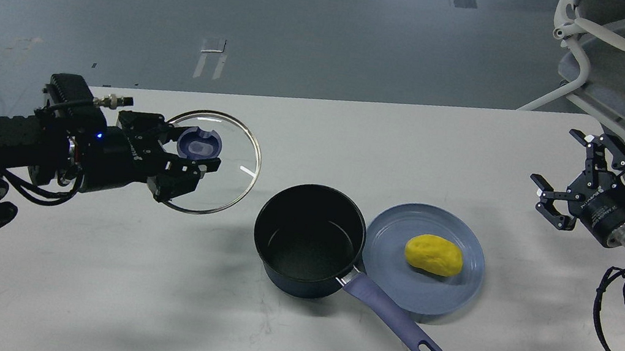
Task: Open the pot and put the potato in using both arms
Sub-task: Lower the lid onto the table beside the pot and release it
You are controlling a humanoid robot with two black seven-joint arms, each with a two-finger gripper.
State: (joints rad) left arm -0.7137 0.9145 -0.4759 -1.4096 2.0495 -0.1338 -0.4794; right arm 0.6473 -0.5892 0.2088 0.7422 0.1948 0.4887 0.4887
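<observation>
Fingers of the left gripper (190, 165) are closed around the blue knob at the middle of the glass lid (225, 178), pinching it so the lid is off the pot, to the pot's left. The lid hangs clear of the table. It is a clear round disc with a thin metal rim, and the table shows through it.

Right gripper (569, 177) hovers near the table's right edge with its black fingers spread wide apart, touching nothing.

Between them the pot (309, 240) stands upright and uncovered on the table (86, 278). It is a small round saucepan, dark navy outside, matte black inside, with a long lavender handle (396, 321) that ends in an oval hole and points toward the near right.

Just beside the pot's right wall lies a flat round blue plate (449, 298), smooth and dull. On it rests the potato (434, 254), a lumpy bright yellow oval, well apart from both grippers.

A grey office chair (620, 66) stands beyond the table's far right corner.
</observation>
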